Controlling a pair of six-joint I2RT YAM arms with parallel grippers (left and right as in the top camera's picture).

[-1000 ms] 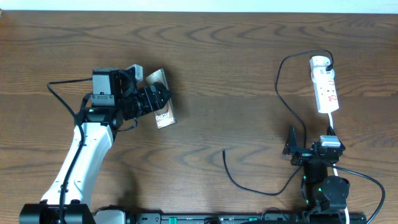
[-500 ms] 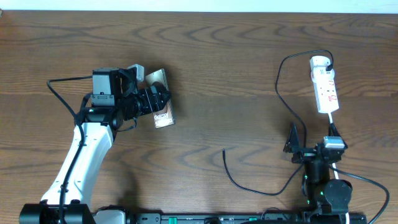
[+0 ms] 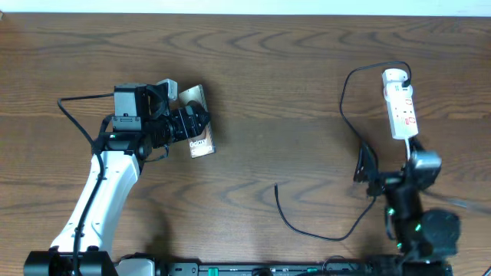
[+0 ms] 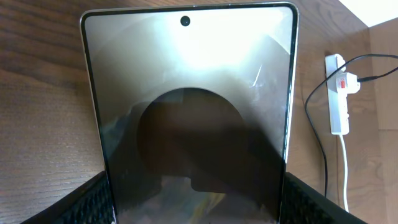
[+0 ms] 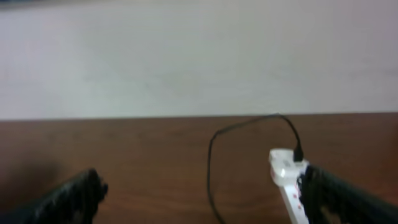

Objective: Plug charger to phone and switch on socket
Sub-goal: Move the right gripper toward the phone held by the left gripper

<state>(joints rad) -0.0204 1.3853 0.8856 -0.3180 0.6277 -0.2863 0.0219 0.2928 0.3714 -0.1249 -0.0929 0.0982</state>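
I've got the left gripper (image 3: 192,126) clamped on the phone (image 4: 193,112), a finger on each long edge, bottom edge cut off in my wrist view. Right gripper (image 5: 208,198) gapes wide with nothing between the fingers, and that picture is blurry. The charger (image 3: 342,98) runs from the socket (image 3: 400,103) at far right, passes partly behind the right arm, free tip loose on the table (image 3: 291,77); I can't read the switches
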